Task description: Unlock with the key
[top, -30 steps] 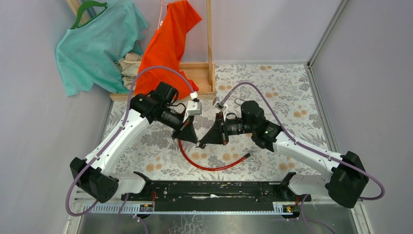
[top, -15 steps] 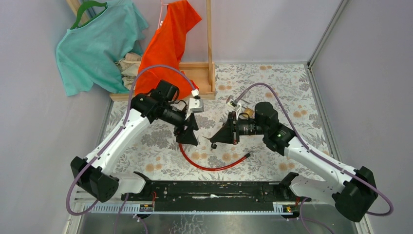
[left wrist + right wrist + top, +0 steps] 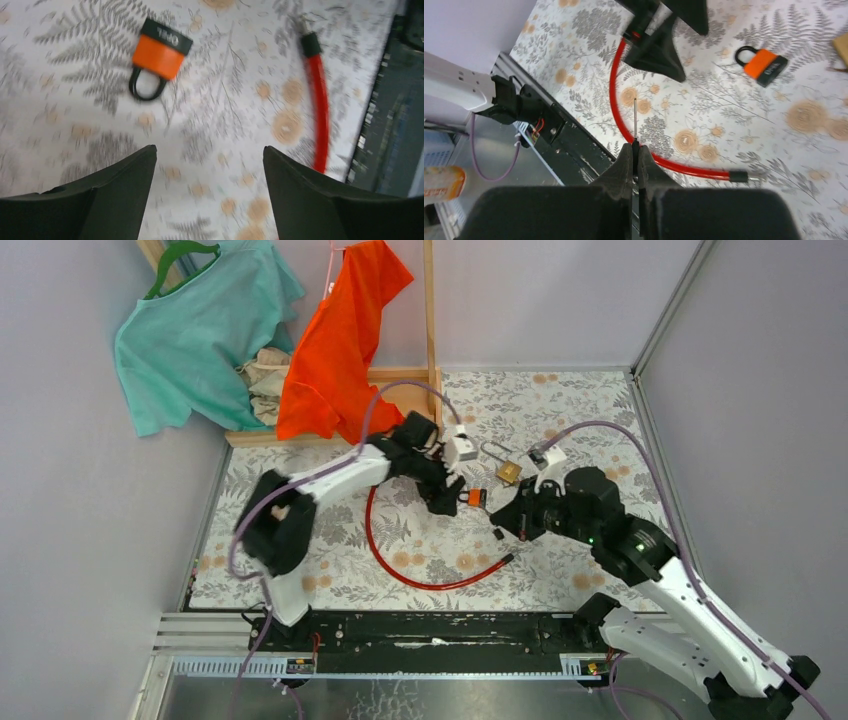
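Observation:
An orange padlock (image 3: 476, 497) with a black shackle lies flat on the floral table, also seen in the left wrist view (image 3: 160, 50) and the right wrist view (image 3: 765, 64). My left gripper (image 3: 447, 497) hovers just left of it, open and empty (image 3: 209, 148). My right gripper (image 3: 503, 526) sits near-right of the padlock, shut on the key (image 3: 635, 120) by its black head, the thin blade sticking out past the fingertips (image 3: 636, 146). The key is apart from the padlock.
A red cable (image 3: 400, 570) curves across the table in front of both grippers. A brass padlock (image 3: 508, 472) lies just beyond the orange one. A wooden rack (image 3: 405, 390) with teal and orange garments stands at the back left. A black rail (image 3: 430, 630) runs along the near edge.
The left gripper has opened and swung right and farther back, over to the orange padlock. The right gripper has drawn back to the right, still shut on the key.

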Motion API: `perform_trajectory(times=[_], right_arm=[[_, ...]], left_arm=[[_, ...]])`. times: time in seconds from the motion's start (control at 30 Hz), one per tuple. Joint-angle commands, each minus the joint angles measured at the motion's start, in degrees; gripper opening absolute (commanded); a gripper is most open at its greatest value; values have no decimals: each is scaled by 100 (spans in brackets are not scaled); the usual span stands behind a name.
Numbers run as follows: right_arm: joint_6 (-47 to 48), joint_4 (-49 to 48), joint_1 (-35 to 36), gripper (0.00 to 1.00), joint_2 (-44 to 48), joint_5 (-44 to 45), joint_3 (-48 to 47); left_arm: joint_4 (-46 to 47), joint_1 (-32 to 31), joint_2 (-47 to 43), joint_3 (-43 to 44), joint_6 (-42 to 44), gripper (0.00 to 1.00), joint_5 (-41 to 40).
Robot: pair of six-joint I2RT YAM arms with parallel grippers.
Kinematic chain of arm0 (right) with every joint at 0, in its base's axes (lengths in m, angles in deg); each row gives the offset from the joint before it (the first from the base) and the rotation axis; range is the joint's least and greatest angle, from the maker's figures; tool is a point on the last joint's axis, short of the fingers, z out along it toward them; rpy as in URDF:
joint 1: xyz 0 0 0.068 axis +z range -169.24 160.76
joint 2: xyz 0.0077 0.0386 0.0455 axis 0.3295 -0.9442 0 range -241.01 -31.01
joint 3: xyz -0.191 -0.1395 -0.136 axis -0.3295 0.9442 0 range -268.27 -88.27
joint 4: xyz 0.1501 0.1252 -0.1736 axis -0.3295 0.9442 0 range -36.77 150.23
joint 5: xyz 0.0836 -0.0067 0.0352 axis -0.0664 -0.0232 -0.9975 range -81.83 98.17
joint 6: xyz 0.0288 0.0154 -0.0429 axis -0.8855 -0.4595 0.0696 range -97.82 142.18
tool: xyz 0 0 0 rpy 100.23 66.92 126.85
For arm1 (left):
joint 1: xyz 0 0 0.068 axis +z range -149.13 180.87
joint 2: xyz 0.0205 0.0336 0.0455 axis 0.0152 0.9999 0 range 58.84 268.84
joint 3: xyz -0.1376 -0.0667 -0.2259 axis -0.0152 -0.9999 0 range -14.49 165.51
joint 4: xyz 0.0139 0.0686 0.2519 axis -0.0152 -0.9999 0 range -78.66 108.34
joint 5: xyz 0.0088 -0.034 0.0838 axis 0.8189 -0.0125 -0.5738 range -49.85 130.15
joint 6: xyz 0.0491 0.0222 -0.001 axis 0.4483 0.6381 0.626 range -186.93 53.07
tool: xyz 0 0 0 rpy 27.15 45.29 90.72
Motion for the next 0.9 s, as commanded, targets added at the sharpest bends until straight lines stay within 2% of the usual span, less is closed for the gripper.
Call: perform_trajectory(times=[0.0, 0.17, 0.57, 0.87], right_arm=[[-80, 977, -30, 0, 238, 1076, -500], [-95, 1351, -29, 0, 387, 1256, -695], [-28, 1550, -28, 0, 477, 1261, -977], [-124, 1545, -29, 0, 519, 1219, -1020]], left_arm=[[616, -327, 1276, 1011, 514, 87, -166], [892, -366, 2095, 1693, 796, 88, 79], [787, -375, 2414, 1551, 1887, 83, 172], [786, -392, 2764, 1764, 1995, 76, 282]])
